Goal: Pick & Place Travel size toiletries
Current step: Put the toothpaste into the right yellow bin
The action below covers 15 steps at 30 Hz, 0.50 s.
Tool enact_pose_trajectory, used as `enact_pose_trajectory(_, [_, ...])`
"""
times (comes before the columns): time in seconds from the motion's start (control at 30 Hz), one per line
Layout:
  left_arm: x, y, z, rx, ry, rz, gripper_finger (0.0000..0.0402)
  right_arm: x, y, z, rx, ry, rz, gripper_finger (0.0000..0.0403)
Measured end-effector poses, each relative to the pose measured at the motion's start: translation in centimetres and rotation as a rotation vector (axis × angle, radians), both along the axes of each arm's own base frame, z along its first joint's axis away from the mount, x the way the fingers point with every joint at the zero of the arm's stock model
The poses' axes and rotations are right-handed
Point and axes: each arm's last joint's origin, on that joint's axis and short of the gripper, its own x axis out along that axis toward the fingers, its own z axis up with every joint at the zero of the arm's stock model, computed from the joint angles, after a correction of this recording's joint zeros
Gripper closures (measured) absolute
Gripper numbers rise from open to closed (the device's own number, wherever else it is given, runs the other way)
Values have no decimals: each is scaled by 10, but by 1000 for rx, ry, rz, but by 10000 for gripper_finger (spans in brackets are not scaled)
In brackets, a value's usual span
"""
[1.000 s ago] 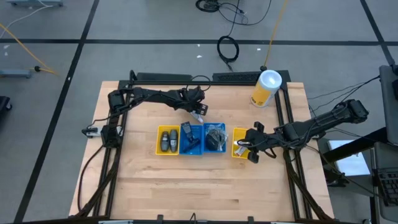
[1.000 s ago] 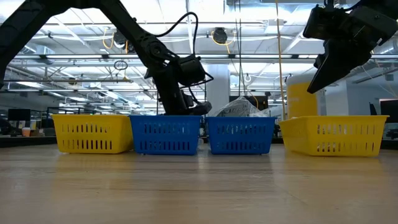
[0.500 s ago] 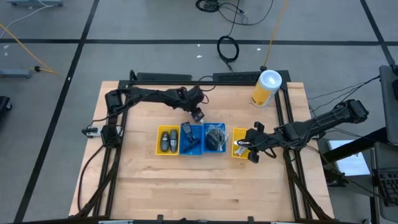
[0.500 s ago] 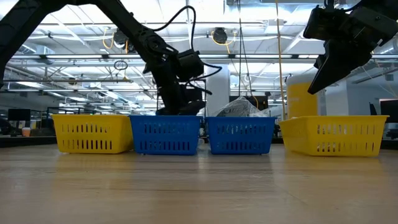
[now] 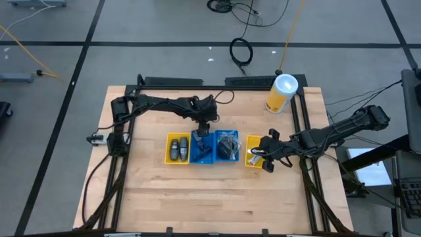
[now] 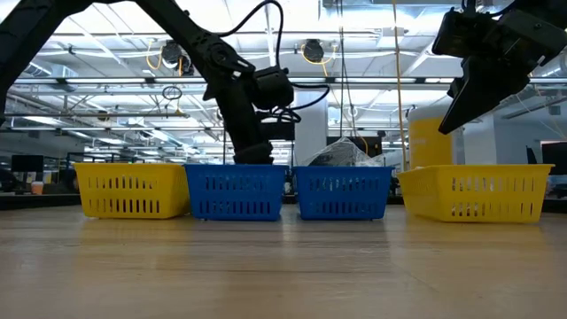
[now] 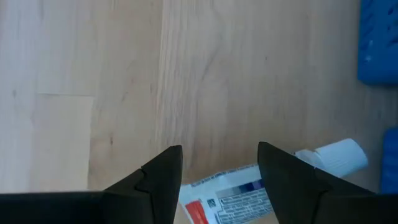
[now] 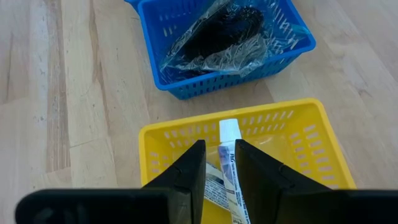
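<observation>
The high view looks straight down from well above on the whole wooden table [image 5: 217, 191], while the low view sits at table-top height and looks level across it into the room behind; both take in the row of four bins [image 5: 214, 149] (seen side-on from below). The left wrist view looks close down on bare table boards and a white tube [image 7: 249, 193]. The right wrist view looks down into the yellow bin [image 8: 249, 134] and the blue bin [image 8: 221, 46] beside it, both shared with the high view.

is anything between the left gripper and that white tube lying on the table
Nothing visible does. The left gripper hangs open right over the white tube on the bare table, its fingers either side, the blue bin off to one side.
</observation>
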Motion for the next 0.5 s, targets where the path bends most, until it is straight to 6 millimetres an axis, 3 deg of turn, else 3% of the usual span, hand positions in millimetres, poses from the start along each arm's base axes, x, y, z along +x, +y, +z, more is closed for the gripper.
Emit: enact_pose_trajectory(0.5, [-10, 4, 6, 20, 68, 41, 195, 0, 0, 0, -3, 0, -1, 326])
